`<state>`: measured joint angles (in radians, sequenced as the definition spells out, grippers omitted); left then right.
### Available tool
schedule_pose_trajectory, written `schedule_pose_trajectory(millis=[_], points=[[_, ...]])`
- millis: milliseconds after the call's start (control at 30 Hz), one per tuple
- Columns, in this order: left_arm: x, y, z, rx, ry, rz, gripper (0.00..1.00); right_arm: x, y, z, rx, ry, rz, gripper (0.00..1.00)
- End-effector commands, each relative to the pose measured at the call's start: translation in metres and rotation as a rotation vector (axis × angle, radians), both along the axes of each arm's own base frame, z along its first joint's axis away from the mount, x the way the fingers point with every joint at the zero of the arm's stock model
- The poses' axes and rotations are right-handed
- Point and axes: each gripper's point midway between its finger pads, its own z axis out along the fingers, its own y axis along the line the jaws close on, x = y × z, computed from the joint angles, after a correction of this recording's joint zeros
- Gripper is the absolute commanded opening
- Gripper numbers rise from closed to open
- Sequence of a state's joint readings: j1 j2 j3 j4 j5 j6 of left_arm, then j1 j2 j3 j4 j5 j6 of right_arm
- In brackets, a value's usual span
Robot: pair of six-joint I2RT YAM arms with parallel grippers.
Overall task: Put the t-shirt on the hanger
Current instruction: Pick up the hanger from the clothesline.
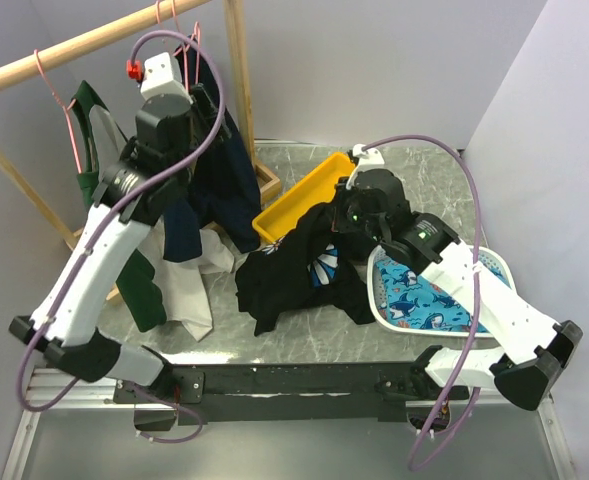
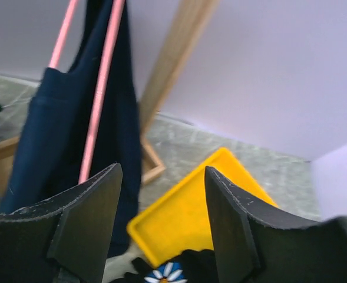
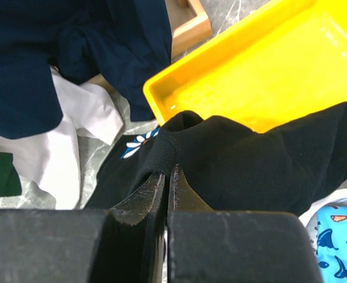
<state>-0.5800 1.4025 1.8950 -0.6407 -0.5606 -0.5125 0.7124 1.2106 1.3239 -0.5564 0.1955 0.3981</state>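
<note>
Fingers (image 2: 91, 218) of the left gripper (image 2: 161, 171) hang spread and empty at 11 o'clock beside the pink hanger (image 2: 98, 112), while the right gripper (image 3: 166, 177), at 2 o'clock, pinches the t-shirt (image 1: 294, 270), heaped mid-table (image 1: 424, 165) and not yet hung.

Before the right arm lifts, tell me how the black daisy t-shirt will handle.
Probably floppy: the t-shirt bunches in soft folds where the right gripper pinches it, so the rest should sag and trail. Likely light, being thin cloth. It could drag against the yellow tray beside it.
</note>
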Motion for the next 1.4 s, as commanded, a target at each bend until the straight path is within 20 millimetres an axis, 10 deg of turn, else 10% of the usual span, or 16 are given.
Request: schedule_pose_trajectory(millis=[0,600,967,1367], points=[[0.014,0.027,0.008,0.044,0.01,0.021,0.62,0.004,0.005,0.02,0.021,-0.042,0.026,0.0],[0.084,0.047,-0.042,0.179,0.13,0.094,0.47,0.003,0.013,0.022,0.043,-0.044,0.06,0.0],[0.099,0.047,-0.028,0.242,0.056,0.1,0.01,0.003,0.013,0.027,0.044,-0.048,0.066,0.0],[0.07,0.034,0.018,0.232,-0.092,-0.043,0.01,0.005,0.012,0.031,0.028,-0.059,0.061,0.0]])
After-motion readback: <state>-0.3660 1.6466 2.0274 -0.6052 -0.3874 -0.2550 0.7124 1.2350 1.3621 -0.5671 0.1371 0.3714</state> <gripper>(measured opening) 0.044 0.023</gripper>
